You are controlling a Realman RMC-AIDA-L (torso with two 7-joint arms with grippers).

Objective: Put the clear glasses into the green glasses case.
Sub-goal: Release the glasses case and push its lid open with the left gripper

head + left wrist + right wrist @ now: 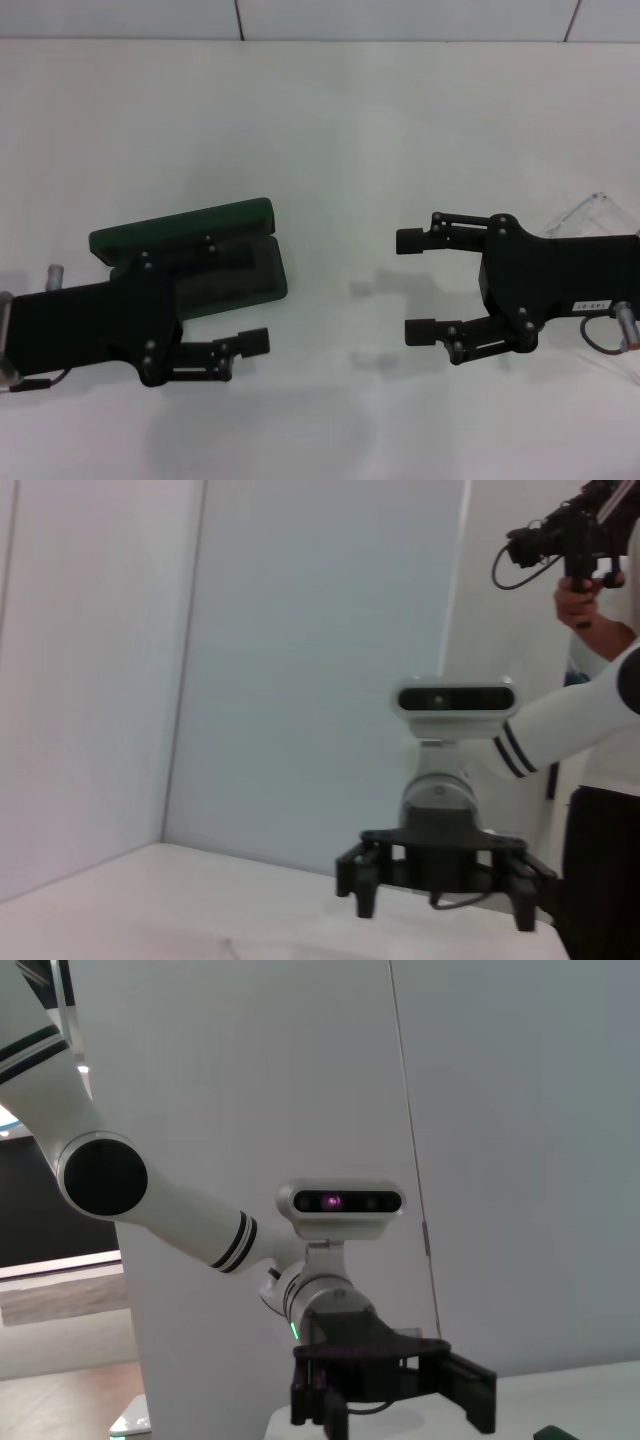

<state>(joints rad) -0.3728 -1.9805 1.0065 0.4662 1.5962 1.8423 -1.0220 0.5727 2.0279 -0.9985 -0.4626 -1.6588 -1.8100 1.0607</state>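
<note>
The green glasses case (200, 222) lies open on the white table at the left, its lid tilted back and its dark lining facing up. My left gripper (258, 298) is open at the case's near side, one finger over the lining and the other beside the case. At the far right lie the clear glasses (592, 211), mostly hidden behind my right arm. My right gripper (413, 286) hangs open over bare table, between the case and the glasses, holding nothing. A corner of the case (560, 1432) shows in the right wrist view.
The table's (330, 130) far edge meets a white panelled wall. Each wrist view shows the other arm's gripper, the right one (440, 905) and the left one (395, 1415). A person (600, 780) stands beyond the table.
</note>
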